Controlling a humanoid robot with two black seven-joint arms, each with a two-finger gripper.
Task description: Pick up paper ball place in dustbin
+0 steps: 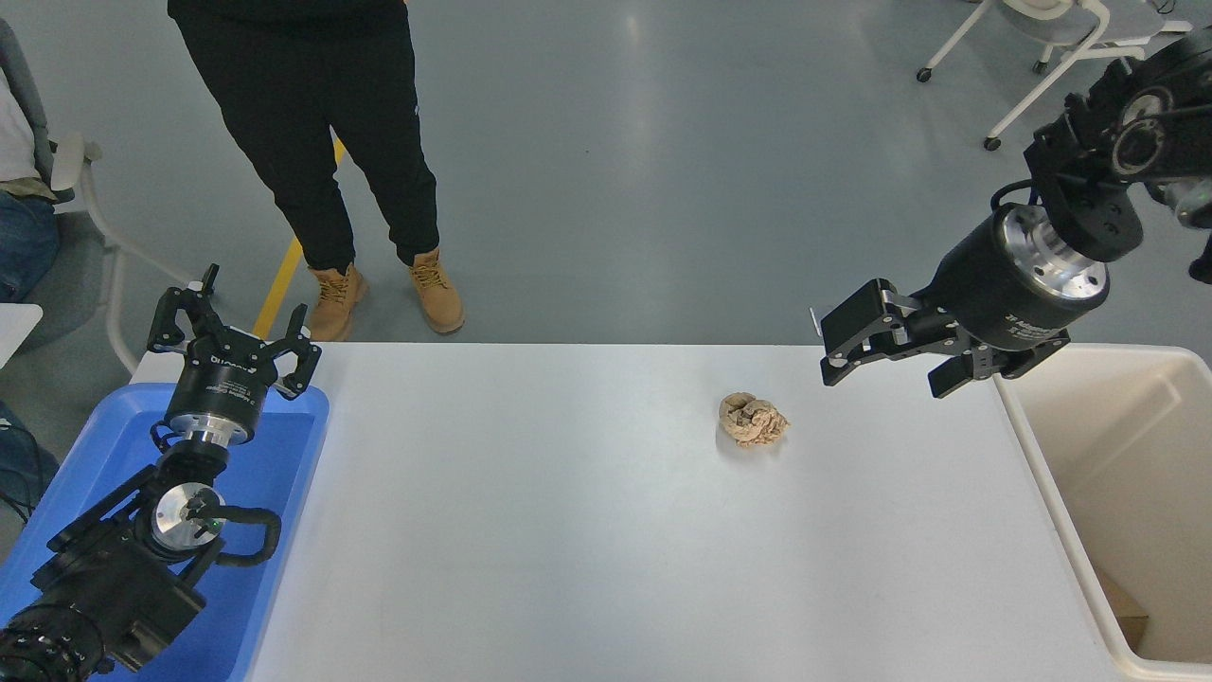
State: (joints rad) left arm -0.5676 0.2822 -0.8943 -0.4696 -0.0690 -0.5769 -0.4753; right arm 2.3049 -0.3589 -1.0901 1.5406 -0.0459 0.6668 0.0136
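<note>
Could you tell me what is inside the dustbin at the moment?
The dustbin shows bare cream walls and a brown scrap near its bottom corner. Its right part lies outside the picture.

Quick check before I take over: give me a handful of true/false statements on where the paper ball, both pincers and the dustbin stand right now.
1. The paper ball lies on the white table. True.
2. The right pincer is shut on the paper ball. False: it is open and empty, off to the ball's right and apart from it.
3. The dustbin stands at the table's right end. True.
4. The paper ball is already inside the dustbin. False: it lies on the table, left of the bin.
5. The left pincer is over the blue tray at the left, open. True.
6. A person's hand is reaching for the ball. False: only a person's legs show, beyond the table's far edge.
</note>
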